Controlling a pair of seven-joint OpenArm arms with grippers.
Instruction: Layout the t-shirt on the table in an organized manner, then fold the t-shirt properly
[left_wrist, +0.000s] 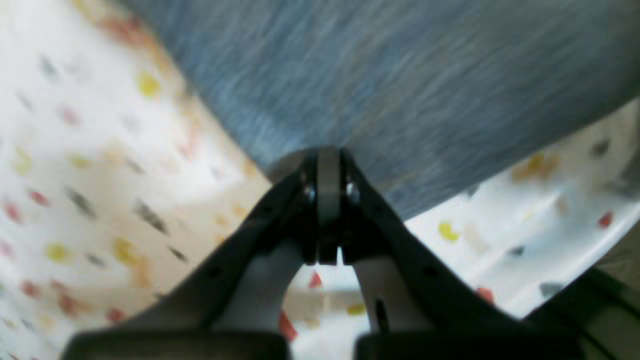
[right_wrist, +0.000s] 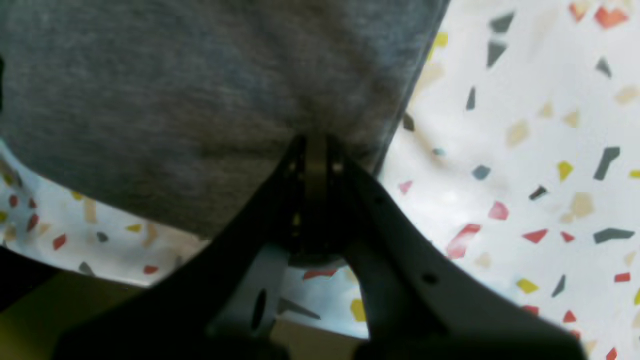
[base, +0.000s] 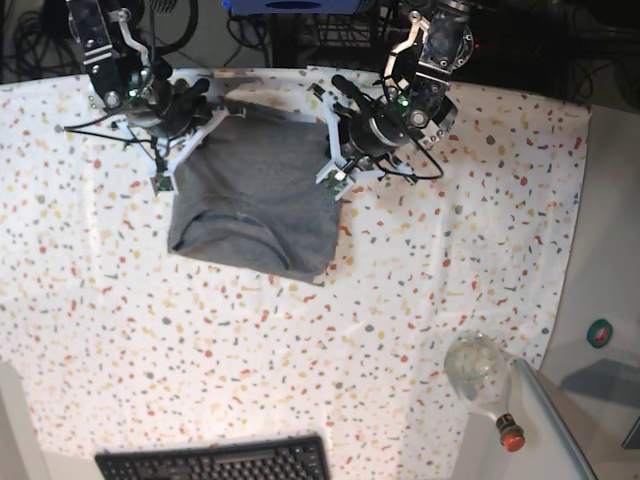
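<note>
grey t-shirt (base: 255, 190) lies far-centre on the table (base: 420, 300), left gripper (left_wrist: 328, 165) and right gripper (right_wrist: 315, 150) each clamped on a fabric edge; light, limp cloth, likely to sag and crease, so best held at hem corners.

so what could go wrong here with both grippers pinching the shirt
The left gripper and right gripper each pinch only a thin edge of the t-shirt, so a tug may slip it free. The shirt already lies doubled over and a bit crooked on the table; uneven pulling could skew the fold further.
</note>
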